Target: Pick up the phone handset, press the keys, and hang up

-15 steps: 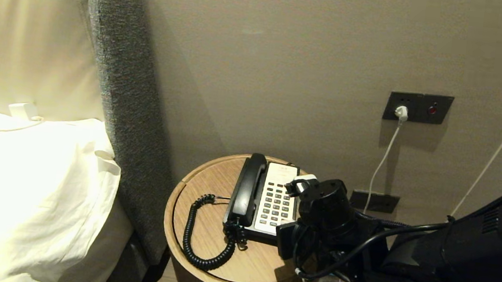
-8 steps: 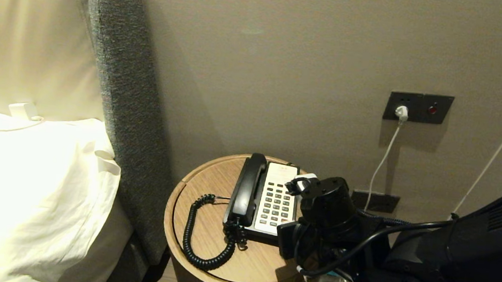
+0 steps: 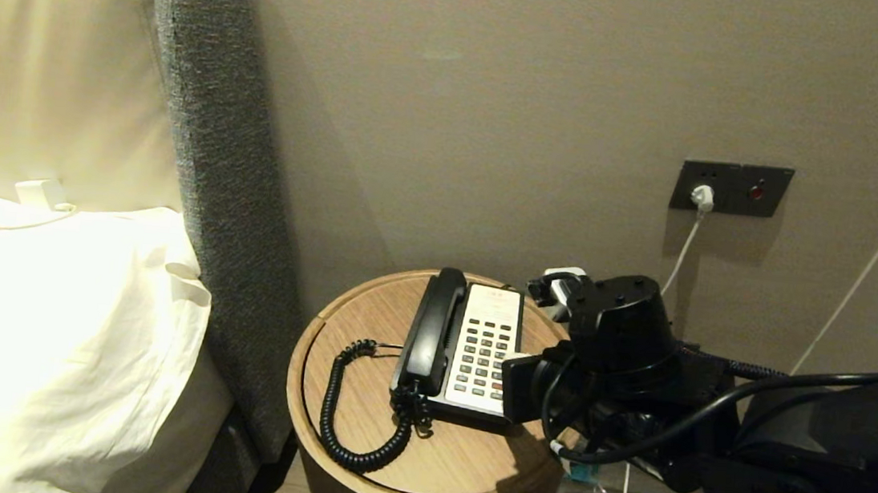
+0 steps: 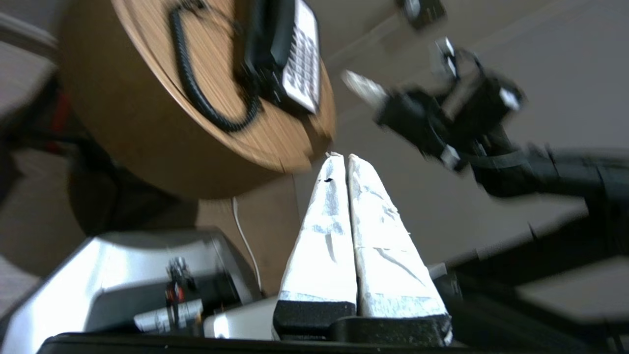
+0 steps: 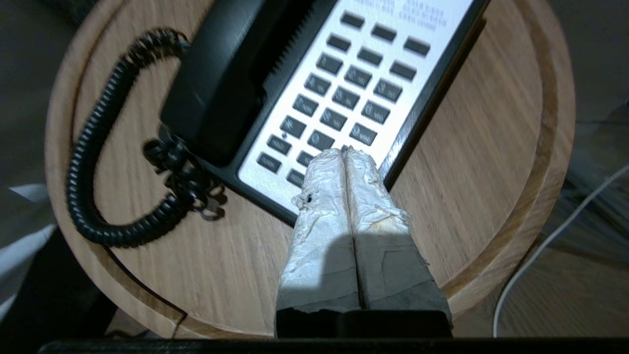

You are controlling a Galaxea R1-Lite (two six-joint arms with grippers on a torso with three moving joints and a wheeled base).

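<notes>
The black phone handset [image 3: 431,330] lies in its cradle on the left side of the phone base, and its coiled cord [image 3: 345,423] loops over the round wooden table [image 3: 458,466]. The dark grey keys [image 3: 483,355] sit in the cream faceplate beside it. My right gripper [image 5: 344,152] is shut and empty. Its taped fingertips point at the near right corner of the keys [image 5: 344,93], beside the handset [image 5: 231,73]; I cannot tell whether they touch. My left gripper [image 4: 341,156] is shut and empty, beside the table, above its top.
A bed with a white pillow [image 3: 37,321] and a grey headboard [image 3: 212,176] stands left of the table. On the wall at the right, a white charger [image 3: 702,195] sits in a socket plate with its cable hanging to the floor.
My right wrist has risen, so more of the keys show. The handset and cord have not moved.
</notes>
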